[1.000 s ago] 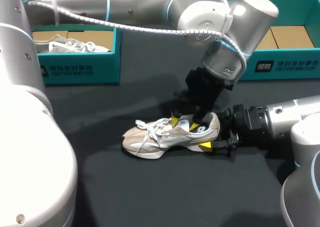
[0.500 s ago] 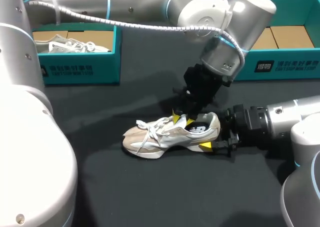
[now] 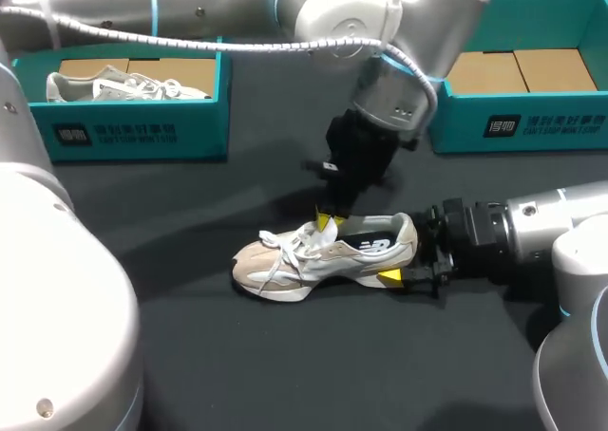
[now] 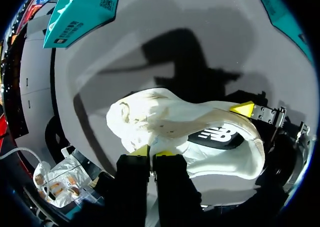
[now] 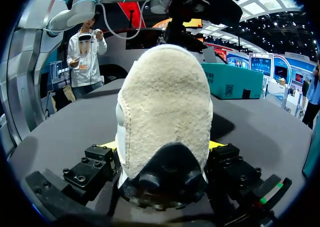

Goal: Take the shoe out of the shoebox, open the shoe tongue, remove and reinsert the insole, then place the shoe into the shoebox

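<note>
A beige and white shoe (image 3: 313, 255) stands upright on the dark table, toe to the left. My left arm comes in from the upper left, and my left gripper (image 3: 328, 222) stands over the shoe's opening. In the left wrist view my left gripper (image 4: 153, 152) has its yellow tips together, pinching the edge of the white tongue (image 4: 150, 119). My right gripper (image 3: 407, 252) is at the heel. In the right wrist view the fuzzy heel (image 5: 165, 102) fills my right gripper (image 5: 161, 146), with a finger against each side.
A teal shoebox (image 3: 142, 132) at the back left holds another pale shoe (image 3: 123, 84). A second teal shoebox (image 3: 532, 122) at the back right shows brown cardboard inside. Bare dark tabletop lies in front of the shoe.
My left gripper has closed its fingers and moved up and to the left, from the shoe's opening to the tongue. The right gripper and the shoe have stayed put.
</note>
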You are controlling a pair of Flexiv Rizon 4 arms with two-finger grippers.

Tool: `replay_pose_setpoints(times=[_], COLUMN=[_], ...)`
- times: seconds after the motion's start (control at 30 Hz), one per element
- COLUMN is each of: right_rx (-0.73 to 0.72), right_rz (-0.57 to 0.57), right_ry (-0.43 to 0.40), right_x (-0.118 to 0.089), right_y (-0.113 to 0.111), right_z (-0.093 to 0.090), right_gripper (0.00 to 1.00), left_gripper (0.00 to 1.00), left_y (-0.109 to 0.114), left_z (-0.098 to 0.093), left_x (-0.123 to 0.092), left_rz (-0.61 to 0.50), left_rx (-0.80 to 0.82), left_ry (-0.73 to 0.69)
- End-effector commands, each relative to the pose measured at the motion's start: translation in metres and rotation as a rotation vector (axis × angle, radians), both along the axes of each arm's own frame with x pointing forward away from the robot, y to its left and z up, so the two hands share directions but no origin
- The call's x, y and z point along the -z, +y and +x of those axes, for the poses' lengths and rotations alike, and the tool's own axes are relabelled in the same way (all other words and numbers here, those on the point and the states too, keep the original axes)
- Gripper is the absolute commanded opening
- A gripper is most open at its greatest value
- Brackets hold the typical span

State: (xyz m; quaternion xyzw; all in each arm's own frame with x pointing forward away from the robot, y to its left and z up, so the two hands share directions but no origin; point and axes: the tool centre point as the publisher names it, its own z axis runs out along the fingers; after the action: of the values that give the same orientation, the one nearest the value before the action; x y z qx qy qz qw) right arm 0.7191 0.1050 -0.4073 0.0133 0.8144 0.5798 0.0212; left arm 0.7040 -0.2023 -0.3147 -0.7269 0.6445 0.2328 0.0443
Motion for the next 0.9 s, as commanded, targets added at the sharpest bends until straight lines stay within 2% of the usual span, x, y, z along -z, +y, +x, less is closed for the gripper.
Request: replay_pose_setpoints(times=[0.03, 0.33, 0.9], right_rx=[0.001, 0.001, 0.001], right_rz=[-0.003, -0.003, -0.003], right_ry=[0.000, 0.000, 0.000], right_x=[0.000, 0.000, 0.000], right_y=[0.000, 0.000, 0.000], right_z=[-0.001, -0.001, -0.001], right_gripper=[0.00, 0.00, 0.00], left_gripper=[0.00, 0.00, 0.00], left_y=[0.035, 0.058, 0.084], left_z=[-0.010, -0.015, -0.017], left_x=[-0.016, -0.016, 0.013], left_rz=[-0.192, -0.308, -0.330], left_rx=[-0.054, -0.074, -0.030], left_ry=[-0.083, -0.136, -0.126])
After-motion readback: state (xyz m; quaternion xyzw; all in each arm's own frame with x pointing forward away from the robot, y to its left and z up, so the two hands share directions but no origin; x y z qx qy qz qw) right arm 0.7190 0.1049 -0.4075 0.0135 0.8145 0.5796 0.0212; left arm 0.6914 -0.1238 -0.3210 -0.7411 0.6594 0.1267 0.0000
